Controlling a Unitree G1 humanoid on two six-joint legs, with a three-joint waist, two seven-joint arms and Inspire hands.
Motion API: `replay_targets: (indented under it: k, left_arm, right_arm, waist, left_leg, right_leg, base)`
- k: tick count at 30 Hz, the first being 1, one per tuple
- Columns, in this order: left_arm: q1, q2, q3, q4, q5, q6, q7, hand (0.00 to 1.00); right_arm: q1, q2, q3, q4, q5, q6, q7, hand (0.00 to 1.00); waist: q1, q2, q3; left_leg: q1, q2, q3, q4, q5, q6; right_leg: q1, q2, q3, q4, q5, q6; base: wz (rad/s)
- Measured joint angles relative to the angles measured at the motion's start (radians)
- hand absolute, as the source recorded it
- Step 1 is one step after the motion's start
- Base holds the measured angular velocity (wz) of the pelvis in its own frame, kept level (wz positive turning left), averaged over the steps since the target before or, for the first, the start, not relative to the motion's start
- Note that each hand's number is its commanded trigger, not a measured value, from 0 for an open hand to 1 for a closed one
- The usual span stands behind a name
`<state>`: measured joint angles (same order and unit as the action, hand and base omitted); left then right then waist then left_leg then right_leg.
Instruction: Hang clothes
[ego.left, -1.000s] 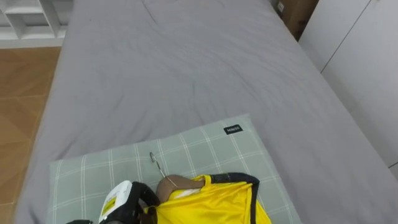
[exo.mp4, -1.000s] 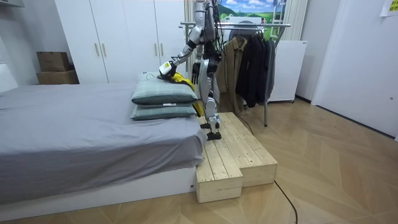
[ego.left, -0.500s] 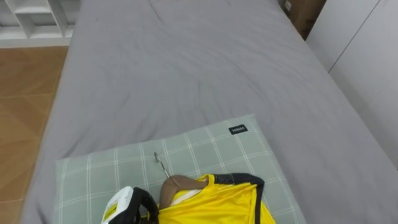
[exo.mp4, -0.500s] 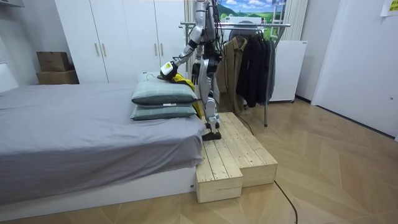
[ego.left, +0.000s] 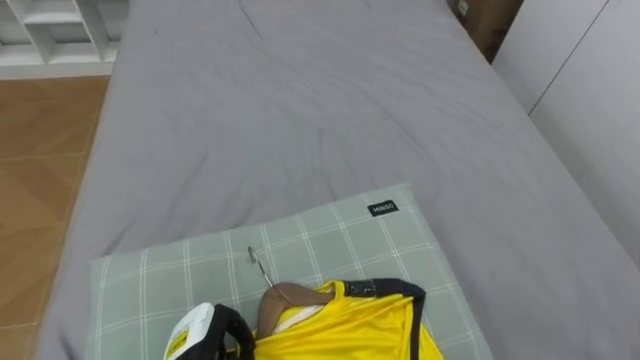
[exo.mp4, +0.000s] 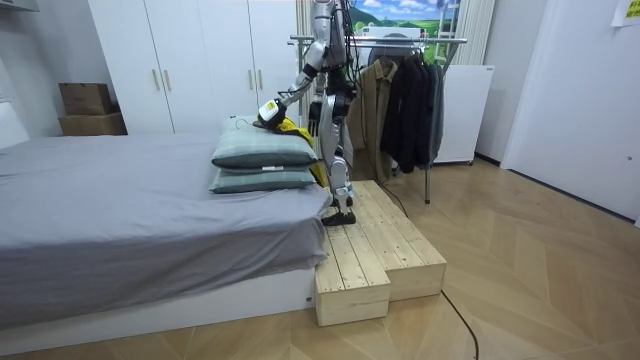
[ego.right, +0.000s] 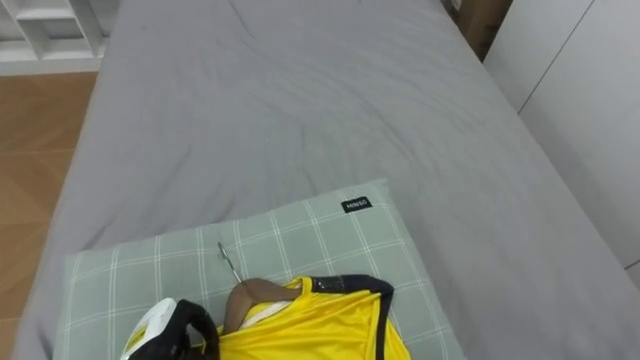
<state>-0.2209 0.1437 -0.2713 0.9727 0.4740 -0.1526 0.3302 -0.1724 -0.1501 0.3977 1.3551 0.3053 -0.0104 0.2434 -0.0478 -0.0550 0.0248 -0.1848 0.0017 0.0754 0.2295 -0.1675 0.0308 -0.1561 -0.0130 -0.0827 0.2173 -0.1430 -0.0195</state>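
From where I stand the grey bed (ego.left: 300, 110) runs away from the robot, which is up on the wooden platform (exo.mp4: 380, 250) at its end, with the clothes rack (exo.mp4: 420, 42) behind its back. Getting there means turning on that raised step, and a garment swinging wide could unsettle it. The yellow shirt (ego.left: 340, 325) lies on the top green checked pillow (ego.left: 330, 235), already on a wooden hanger (ego.left: 285, 297). If only slick cloth is pulled, I reckon it slides off the hanger's shoulder. The thin wire hook (ego.left: 257, 262) points up the pillow and might snag the cover as it lifts. The left hand (ego.left: 215, 335) sits at the shirt's edge, and I cannot tell whether its fingers have closed on anything. The right hand (exo.mp4: 318, 122) hangs by the hip, too small to read.
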Motion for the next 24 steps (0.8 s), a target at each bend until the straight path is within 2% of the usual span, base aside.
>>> replay_targets:
  k: [7, 14, 19, 22, 24]
  left_arm:
    - [0.014, -0.001, 0.0, -0.009, 0.001, 0.001, 0.004, 1.0]
    - [0.033, -0.003, -0.001, -0.053, 0.0, 0.0, 0.043, 1.0]
    - [0.059, -0.004, -0.002, -0.105, 0.001, -0.003, 0.1, 1.0]
    - [0.074, -0.004, -0.003, -0.136, 0.003, -0.003, 0.103, 1.0]
    - [0.095, -0.001, -0.005, -0.18, 0.009, -0.002, 0.103, 1.0]
  right_arm:
    - [0.0, 0.0, -0.01, 0.001, -0.002, -0.003, 0.001, 0.0]
    - [0.005, 0.001, -0.01, 0.008, 0.007, -0.008, -0.007, 0.0]
    - [0.029, 0.002, -0.011, 0.008, 0.042, -0.011, -0.029, 0.0]
    - [0.04, 0.001, -0.026, 0.007, 0.045, -0.011, -0.034, 0.0]
    - [0.049, 0.001, -0.032, 0.007, 0.046, -0.012, -0.035, 0.0]
  waist:
    - [-0.002, 0.004, -0.0007]
    - [0.0, 0.006, -0.0025]
    - [-0.001, 0.004, -0.0089]
    - [-0.001, 0.002, -0.0106]
    - [-0.002, 0.001, -0.0149]
  left_leg:
    - [0.021, -0.001, -0.004, -0.006, 0.001, -0.001]
    - [0.036, -0.001, -0.007, -0.002, 0.001, -0.001]
    - [0.062, -0.002, -0.006, -0.007, 0.001, -0.001]
    - [0.072, -0.002, -0.005, -0.007, 0.001, -0.001]
    - [0.083, -0.002, -0.006, -0.005, 0.001, -0.001]
  right_leg:
    - [0.026, 0.001, -0.004, -0.013, 0.0, 0.0]
    - [0.046, 0.0, -0.007, -0.014, 0.0, 0.0]
    - [0.069, 0.0, -0.001, -0.016, -0.001, 0.001]
    - [0.08, 0.0, 0.0, -0.016, -0.001, 0.001]
    - [0.091, 0.0, 0.002, -0.017, -0.001, 0.001]
  base:
    - [0.02]
    - [0.0]
    - [0.0]
    - [0.0]
    - [0.0]
